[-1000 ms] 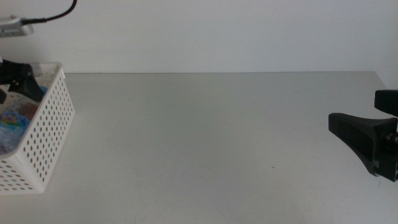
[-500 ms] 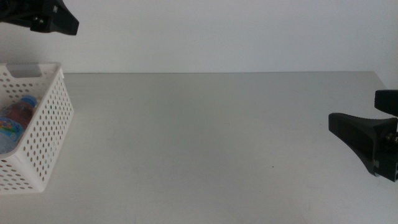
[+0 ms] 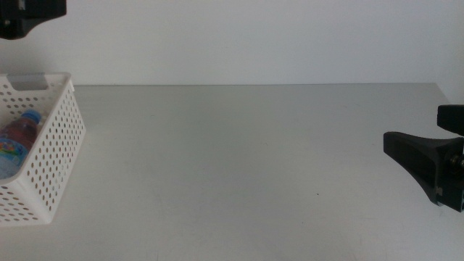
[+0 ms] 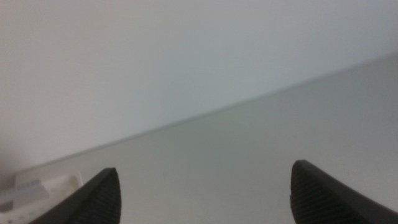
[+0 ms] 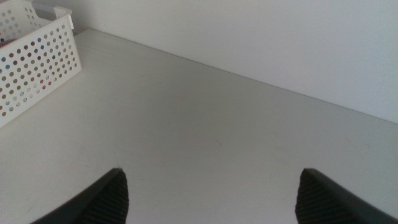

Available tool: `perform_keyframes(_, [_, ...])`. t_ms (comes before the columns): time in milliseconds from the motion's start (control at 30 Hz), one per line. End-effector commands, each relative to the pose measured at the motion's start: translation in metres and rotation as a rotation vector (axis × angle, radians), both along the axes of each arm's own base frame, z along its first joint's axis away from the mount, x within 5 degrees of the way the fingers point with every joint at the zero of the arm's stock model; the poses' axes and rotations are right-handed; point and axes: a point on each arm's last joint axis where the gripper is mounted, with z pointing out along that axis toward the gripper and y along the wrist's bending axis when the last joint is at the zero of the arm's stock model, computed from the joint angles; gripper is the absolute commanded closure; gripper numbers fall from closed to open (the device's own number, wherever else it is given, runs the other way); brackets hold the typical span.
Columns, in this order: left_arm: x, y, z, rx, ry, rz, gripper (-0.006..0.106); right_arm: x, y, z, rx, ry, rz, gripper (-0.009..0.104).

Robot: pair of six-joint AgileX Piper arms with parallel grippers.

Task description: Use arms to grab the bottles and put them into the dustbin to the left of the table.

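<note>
Middle view: water bottle (image 3: 16,139) lies inside the white perforated dustbin (image 3: 54,156) at the worktop's (image 3: 239,167) left edge. Left claw (image 4: 205,193) raised above it, spread, empty. Right claw (image 5: 211,196) at right edge, spread, empty.

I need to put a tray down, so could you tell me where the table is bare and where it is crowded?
The table is bare from the basket at its left edge across to the right claw at its right edge, front to back. The only crowded spot is the basket, with a bottle inside. The left claw hangs high above the basket, open like the right one.
</note>
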Motion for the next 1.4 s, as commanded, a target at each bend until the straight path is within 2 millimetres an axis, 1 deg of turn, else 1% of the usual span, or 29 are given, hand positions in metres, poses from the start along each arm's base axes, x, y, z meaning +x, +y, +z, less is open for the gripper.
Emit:
perform_keyframes(0, [-0.010, 0.002, 0.019, -0.082, -0.168, 0.048, 0.007, 0.001, 0.000, 0.016, 0.032, -0.095, 0.004, 0.024])
perform_keyframes(67, [-0.013, 0.003, 0.020, -0.090, -0.192, 0.056, 0.007, 0.001, 0.000, 0.016, 0.032, -0.095, 0.004, 0.024])
perform_keyframes(433, [-0.011, 0.003, 0.019, -0.097, -0.184, 0.054, 0.007, 0.001, 0.000, 0.016, 0.033, -0.094, 0.003, 0.024])
perform_keyframes(533, [-0.009, 0.002, 0.013, -0.096, -0.166, 0.055, 0.007, 0.000, -0.001, 0.016, 0.034, -0.095, 0.003, 0.024])
perform_keyframes(633, [-0.009, 0.003, 0.006, -0.099, -0.166, 0.067, 0.007, -0.005, -0.004, 0.018, 0.045, -0.114, 0.003, 0.024])
perform_keyframes(733, [-0.020, 0.006, -0.004, -0.105, -0.191, 0.088, 0.007, -0.015, -0.010, 0.016, 0.055, -0.138, 0.003, 0.024])
perform_keyframes(900, [-0.041, 0.011, -0.035, -0.072, -0.205, 0.128, 0.007, -0.032, -0.029, 0.000, 0.047, -0.176, -0.063, 0.024])
perform_keyframes(1000, [-0.062, 0.014, -0.057, -0.051, -0.228, 0.148, 0.007, -0.042, -0.045, -0.014, 0.047, -0.192, -0.163, 0.024])
perform_keyframes(1167, [-0.093, 0.017, -0.115, -0.049, -0.200, 0.162, 0.007, -0.060, -0.067, -0.048, 0.065, -0.204, -0.375, 0.024])
perform_keyframes(1233, [-0.107, 0.017, -0.142, -0.047, -0.187, 0.162, 0.007, -0.067, -0.072, -0.065, 0.096, -0.198, -0.447, 0.024])
perform_keyframes(1367, [-0.128, 0.018, -0.184, -0.044, -0.189, 0.162, 0.007, -0.076, -0.077, -0.096, 0.165, -0.186, -0.561, 0.024])
